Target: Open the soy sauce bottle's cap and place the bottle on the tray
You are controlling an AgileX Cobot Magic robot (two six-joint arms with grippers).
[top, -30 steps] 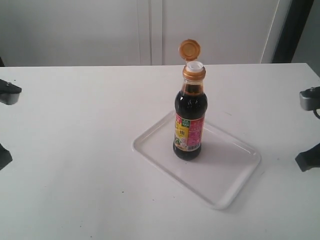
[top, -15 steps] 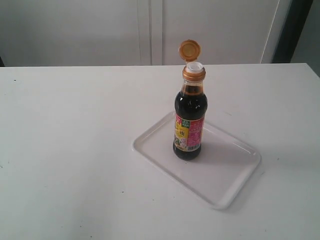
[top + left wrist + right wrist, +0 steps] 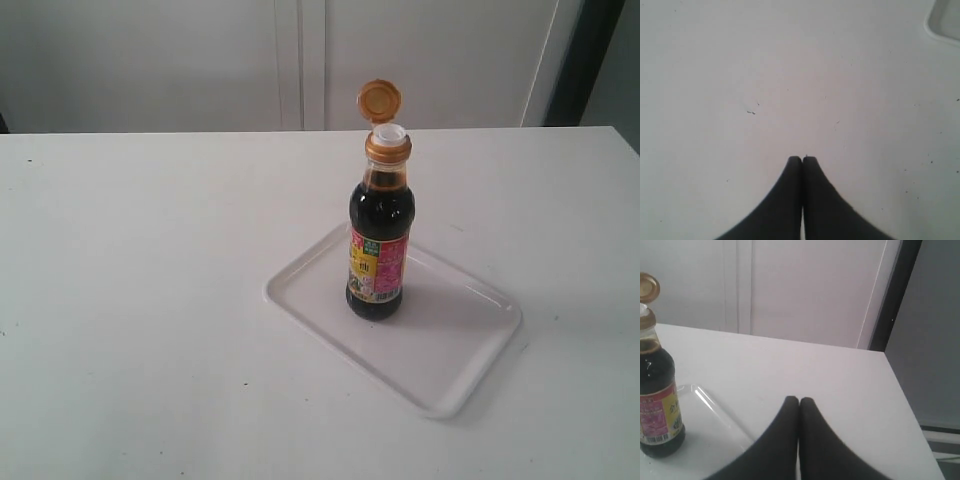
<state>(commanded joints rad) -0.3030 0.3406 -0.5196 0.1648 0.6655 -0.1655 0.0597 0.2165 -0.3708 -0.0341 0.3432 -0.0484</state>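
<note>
My left claw (image 3: pixel 802 159): fingers pressed together, empty, over bare table (image 3: pixel 790 75); a tray corner shows far off.
My right claw (image 3: pixel 799 400): fingers pressed together, empty, apart from the bottle.
Soy sauce bottle (image 3: pixel 379 240): upright on the tray (image 3: pixel 450 360), long axis vertical, neck pointing up.
Cap (image 3: pixel 379 101): flipped open, standing above the white spout (image 3: pixel 390 132).
Change: a second ago both my arms showed at the exterior view's edges; now neither does. Bottle unmoved.

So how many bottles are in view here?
1: the soy sauce bottle stands upright on the tray, its cap flipped open. Nothing in view could hide another.
</note>
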